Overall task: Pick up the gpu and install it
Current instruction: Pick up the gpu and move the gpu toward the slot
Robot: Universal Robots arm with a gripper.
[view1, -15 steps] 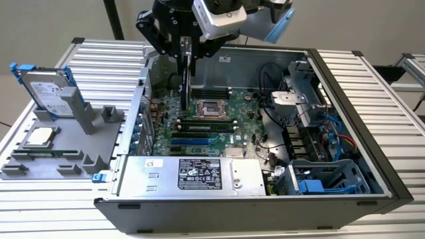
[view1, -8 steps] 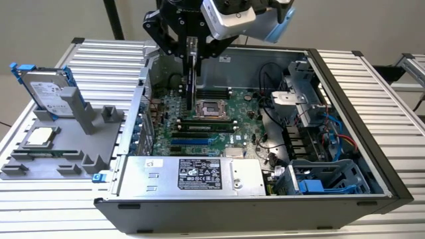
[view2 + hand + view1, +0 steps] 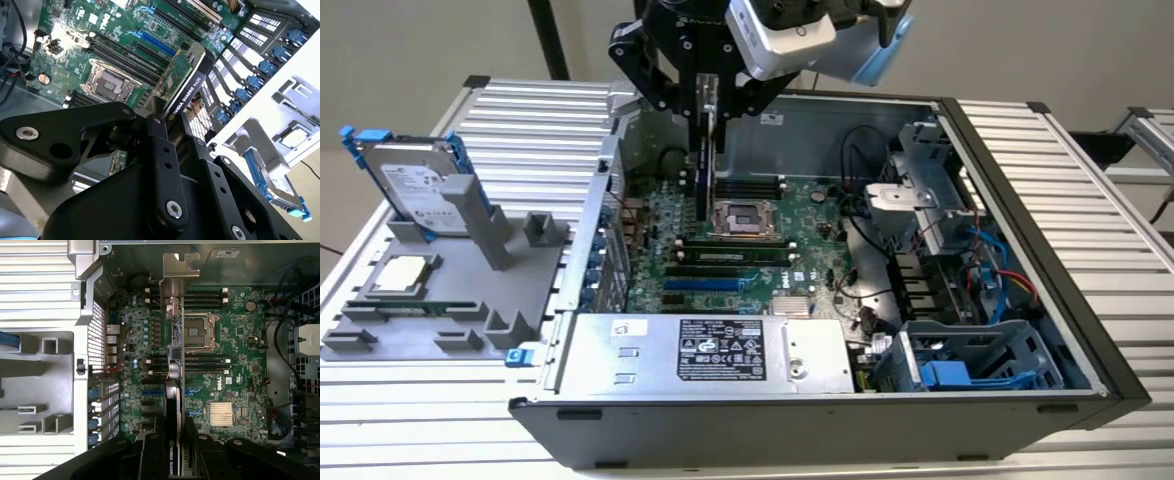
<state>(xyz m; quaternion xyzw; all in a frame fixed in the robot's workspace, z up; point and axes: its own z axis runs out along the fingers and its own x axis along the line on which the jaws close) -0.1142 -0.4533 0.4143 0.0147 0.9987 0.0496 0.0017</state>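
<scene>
— Fingers (image 3: 162, 155) in close: what's around them?
— Ribbed worktop (image 3: 1094, 160), open computer case (image 3: 787, 435) on it, green motherboard (image 3: 817, 232) inside. My arm reaches straight down into the case.
— And the gpu (image 3: 704, 150)?
— Clamped upright between my fingers, edge-on over the motherboard by the processor socket (image 3: 744, 218). White lettering runs along its black edge.

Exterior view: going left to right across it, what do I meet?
Hard drive → gpu, held edge-on above the motherboard → CPU socket → grey drive cage.
</scene>
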